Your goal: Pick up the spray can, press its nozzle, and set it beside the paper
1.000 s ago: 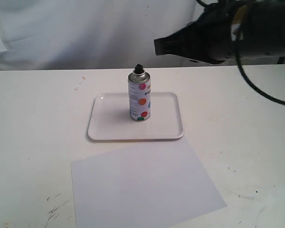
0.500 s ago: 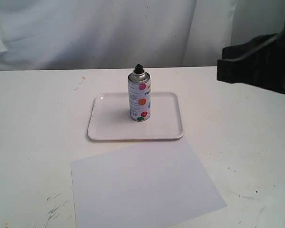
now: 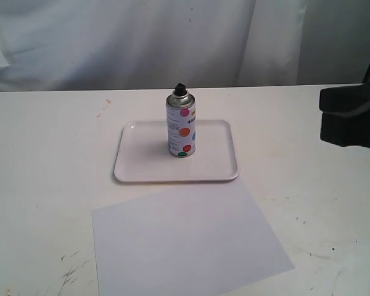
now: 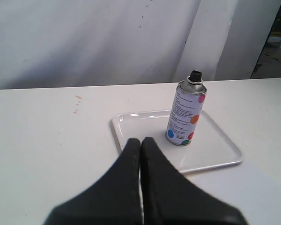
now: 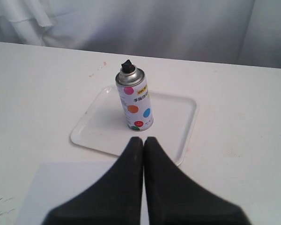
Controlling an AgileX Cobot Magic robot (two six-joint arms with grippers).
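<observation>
both grippers are pinched closed with nothing in them: the right gripper (image 5: 143,139) has its two black fingers pressed together, and the left gripper (image 4: 140,139) looks just the same. what changed is the right arm (image 3: 353,116). a second ago it hung big and dark in the upper right of the outside view, higher than the can. then it was lower and further right. now only a dark bit of it shows at the right edge of the frame, well apart from everything. the spray can (image 3: 181,126) has not moved. it stands upright in the middle of the frame on the white tray (image 3: 219,174), with its little black nozzle (image 3: 180,89) on top. the paper (image 3: 185,240) lies flat on the table (image 3: 43,148) in the lower middle, right by the tray's near edge. so the arm seems to be pulling back, not reaching in. the can is not held now, and no gripper is reaching to grab it.
</observation>
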